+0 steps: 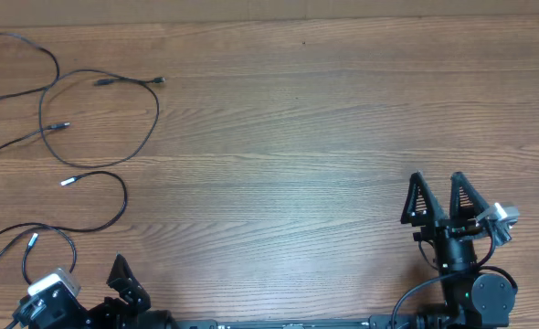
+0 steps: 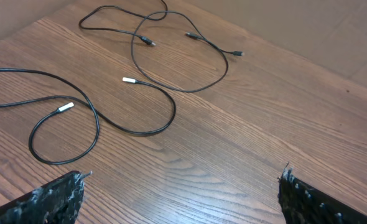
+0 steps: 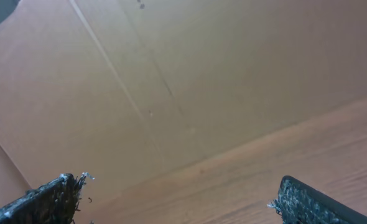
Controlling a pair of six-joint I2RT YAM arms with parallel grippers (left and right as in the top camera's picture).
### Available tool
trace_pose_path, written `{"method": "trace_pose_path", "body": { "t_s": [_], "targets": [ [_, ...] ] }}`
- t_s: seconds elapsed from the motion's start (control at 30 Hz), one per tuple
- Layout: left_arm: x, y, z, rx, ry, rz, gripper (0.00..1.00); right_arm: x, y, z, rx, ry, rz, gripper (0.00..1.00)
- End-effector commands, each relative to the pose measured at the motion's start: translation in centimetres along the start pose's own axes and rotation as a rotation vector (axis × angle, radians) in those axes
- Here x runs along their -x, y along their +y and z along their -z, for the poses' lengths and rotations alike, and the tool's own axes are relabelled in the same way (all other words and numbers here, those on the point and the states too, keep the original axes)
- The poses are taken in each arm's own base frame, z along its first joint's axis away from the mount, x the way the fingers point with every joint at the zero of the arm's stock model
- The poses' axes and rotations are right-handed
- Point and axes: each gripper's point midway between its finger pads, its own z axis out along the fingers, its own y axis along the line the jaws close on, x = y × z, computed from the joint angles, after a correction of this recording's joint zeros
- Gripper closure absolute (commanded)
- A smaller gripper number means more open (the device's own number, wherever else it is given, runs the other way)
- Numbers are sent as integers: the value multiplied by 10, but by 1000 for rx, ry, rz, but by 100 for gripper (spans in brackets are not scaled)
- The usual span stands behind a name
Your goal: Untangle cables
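Several black cables (image 1: 157, 111) lie loose on the far-left tabletop (image 1: 324, 119), some crossing, two white-tipped ones nearest the left fingers (image 2: 59, 196), which are spread wide and empty. Mid-tabletop is bare wood. Near the front-right edge, the right fingers (image 1: 419, 196) are spread, holding nothing, well apart from the cables.

Overhead, the cables (image 1: 125, 196) slip off the left edge twice, upper left and lower left, so those ends are out of sight. The plugs (image 1: 66, 181) are too small to tell what type they are. In the left wrist view a loop clips the top edge. The left gripper (image 2: 182, 174) shows only finger (image 2: 53, 199) stubs in the bottom corners. It's the same for the right gripper (image 3: 177, 179): cropped at the bottom edge.
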Motion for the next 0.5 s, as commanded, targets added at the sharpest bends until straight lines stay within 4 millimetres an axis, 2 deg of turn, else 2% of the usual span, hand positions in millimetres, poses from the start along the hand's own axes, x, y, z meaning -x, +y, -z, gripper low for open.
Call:
{"method": "trace_pose_path", "body": {
  "t_s": [0.0, 0.17, 0.47],
  "targets": [
    [1, 3, 2, 12, -18, 21, 1, 1, 4, 0, 29, -26, 29, 0],
    [1, 3, 2, 12, -18, 21, 0, 4, 5, -1, 49, -58, 34, 0],
    [1, 3, 2, 12, -18, 21, 1, -7, -2, -2, 43, -51, 37, 0]
  ]
}}
